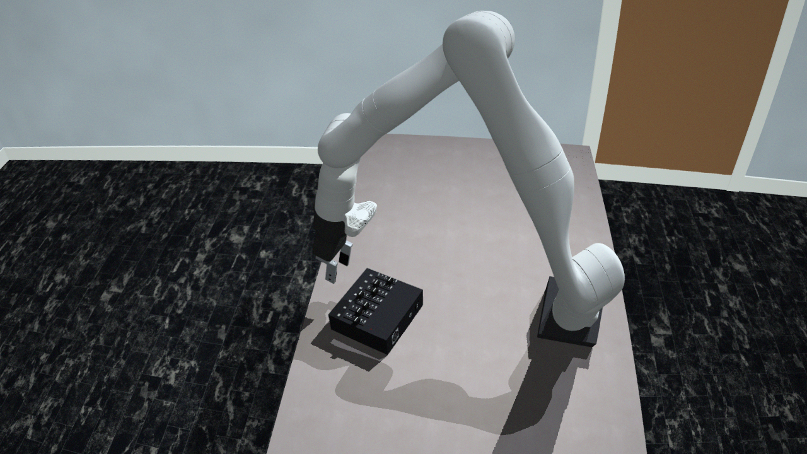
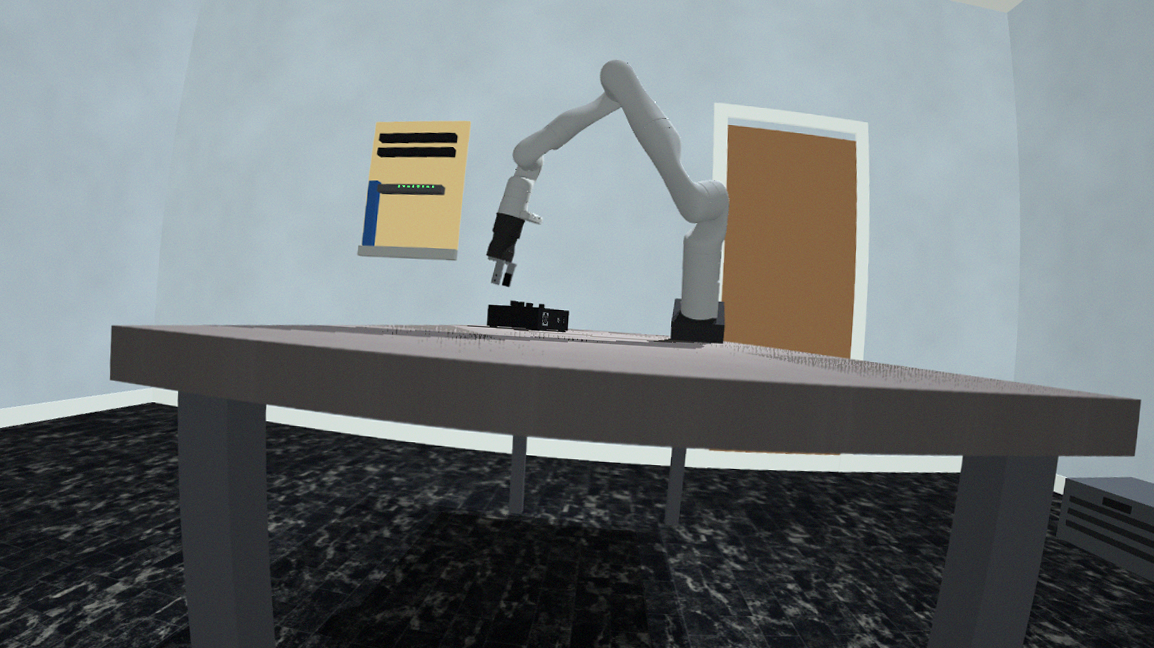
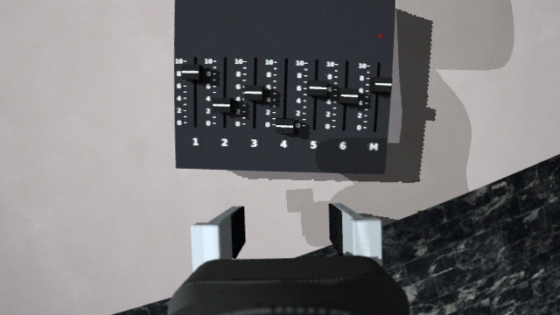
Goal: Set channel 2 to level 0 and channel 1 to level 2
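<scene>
Black box-shaped lighting desk stands near the grey tabletop's edge, channel 2's fader cap near level 3. White-fingered gripper hovers off the desk's front, jaws spread and empty. Best descend squarely astride that cap, avoiding neighbouring faders.

— What sort of room is this?

— A plain technical room, like a lab or equipment room: pale blue walls, a brown door in a white frame, dark marbled floor tiles.

— What else shows it?

— A grey table carrying a white robot arm, a tan wall-mounted equipment panel, and a grey vented box on the floor.
</scene>
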### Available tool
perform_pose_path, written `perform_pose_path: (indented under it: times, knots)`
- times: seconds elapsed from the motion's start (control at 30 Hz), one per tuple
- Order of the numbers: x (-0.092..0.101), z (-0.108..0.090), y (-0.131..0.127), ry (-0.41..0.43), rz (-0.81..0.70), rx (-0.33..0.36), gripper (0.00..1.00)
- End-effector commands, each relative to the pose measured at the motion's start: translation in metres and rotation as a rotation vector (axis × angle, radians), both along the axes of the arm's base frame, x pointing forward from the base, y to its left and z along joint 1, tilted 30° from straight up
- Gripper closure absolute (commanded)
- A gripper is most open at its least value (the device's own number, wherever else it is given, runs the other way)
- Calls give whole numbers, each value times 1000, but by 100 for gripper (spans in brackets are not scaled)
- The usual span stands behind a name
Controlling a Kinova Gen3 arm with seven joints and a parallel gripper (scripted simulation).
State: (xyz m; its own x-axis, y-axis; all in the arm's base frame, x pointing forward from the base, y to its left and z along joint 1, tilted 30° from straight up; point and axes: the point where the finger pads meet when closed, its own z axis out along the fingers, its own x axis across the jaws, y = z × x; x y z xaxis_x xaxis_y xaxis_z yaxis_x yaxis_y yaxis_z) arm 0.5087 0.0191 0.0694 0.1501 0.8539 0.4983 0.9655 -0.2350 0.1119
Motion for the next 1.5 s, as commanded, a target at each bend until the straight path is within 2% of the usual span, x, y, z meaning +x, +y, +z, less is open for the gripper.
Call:
perform_pose_path:
  times: [0.0,1.47]
  knots:
    - [2,1,1,0,-7,-1,0]
    - [3,0,0,6,-29,1,0]
